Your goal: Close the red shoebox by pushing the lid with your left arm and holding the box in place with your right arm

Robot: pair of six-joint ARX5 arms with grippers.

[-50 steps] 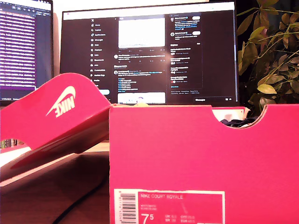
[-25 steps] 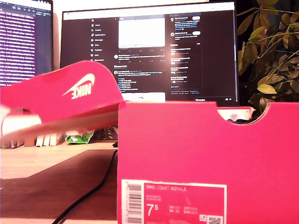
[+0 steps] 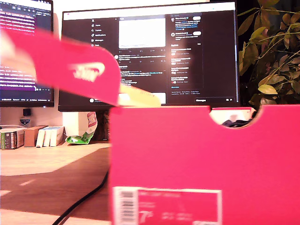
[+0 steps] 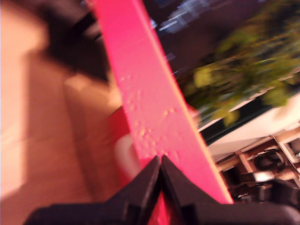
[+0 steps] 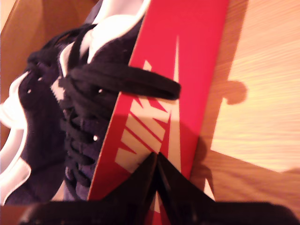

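So the hinged red cardboard lid (image 3: pixel 70 65) is tilted up over the exterior view's left of the red shoebox (image 3: pixel 201 154), its edge against my first gripper (image 4: pixel 160 161), jaws together, while my second gripper (image 5: pixel 156 159), also pinched closed, sits at the box wall

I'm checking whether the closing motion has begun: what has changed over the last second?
The lid has swung up from low at the exterior view's left to raised above the red shoebox, blurred with motion. The box shifted only slightly. The monitors and plant stayed put.
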